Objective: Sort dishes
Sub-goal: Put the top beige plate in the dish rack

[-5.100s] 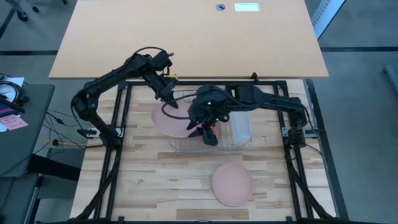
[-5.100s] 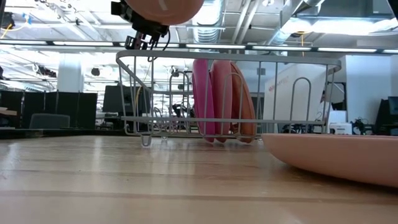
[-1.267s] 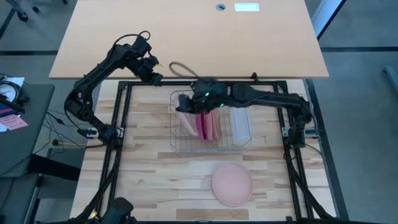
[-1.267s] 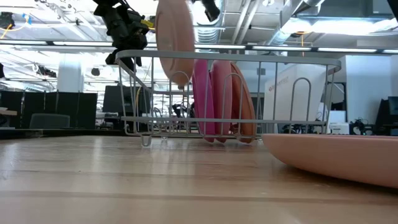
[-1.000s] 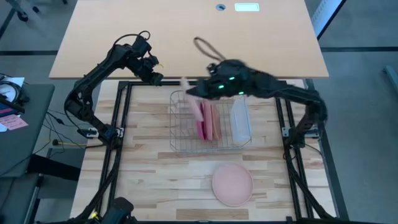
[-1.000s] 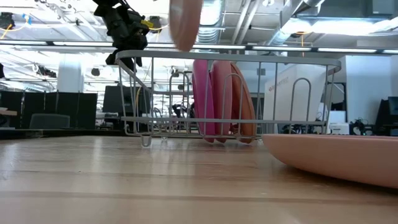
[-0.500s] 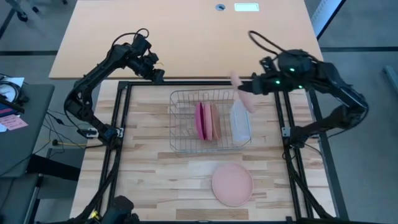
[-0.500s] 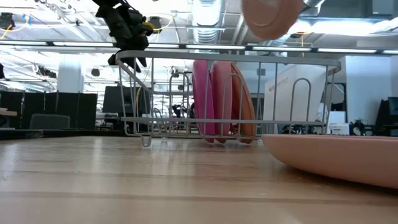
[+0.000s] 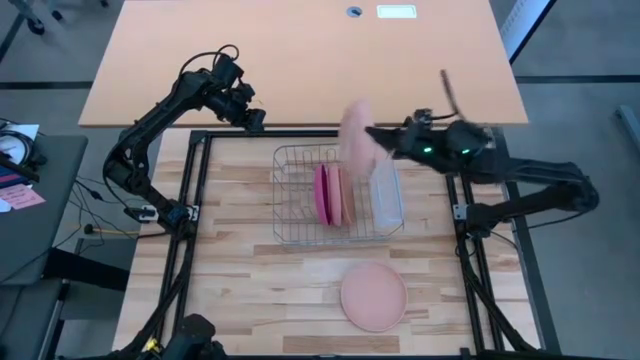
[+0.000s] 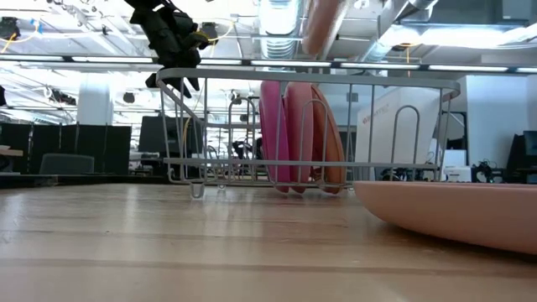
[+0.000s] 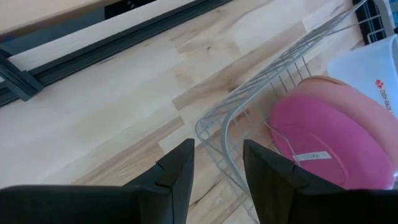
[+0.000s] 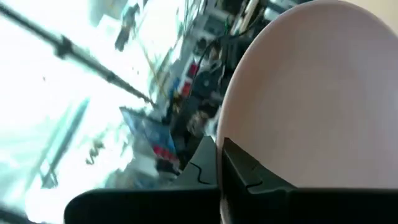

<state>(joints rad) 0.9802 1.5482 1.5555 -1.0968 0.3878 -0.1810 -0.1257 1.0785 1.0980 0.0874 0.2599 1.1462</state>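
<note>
Pale pink plastic fills the right wrist view: a round plate (image 12: 311,93) is pinched at its rim by the right gripper (image 12: 219,163), whose fingers are closed tight on it. From above, this plate (image 9: 357,140) hangs in the air, smeared by motion, over the far right part of the wire rack (image 9: 290,232). The low view cuts it off at the top edge, so only its lower part (image 10: 321,25) shows above the rack's rim.

Below it, two or three plates already stand on edge in the rack, a magenta plate (image 9: 322,193) with salmon-orange ones (image 9: 338,195) against it; the low view suggests three, but the overhead does not separate them cleanly. One more salmon plate (image 9: 373,296) lies flat on the wooden table (image 9: 240,290), near the front edge and well apart from the rack. A translucent tub (image 9: 386,197) sits at the rack's right end.

Judging from this, the sorting is past halfway: several plates are racked, one is in transit, and the flat one is not yet picked up.

The left gripper (image 11: 214,168) waits beyond the rack's far left corner, fingers partly apart and holding nothing. Which slot the carried plate is heading for cannot be told.
</note>
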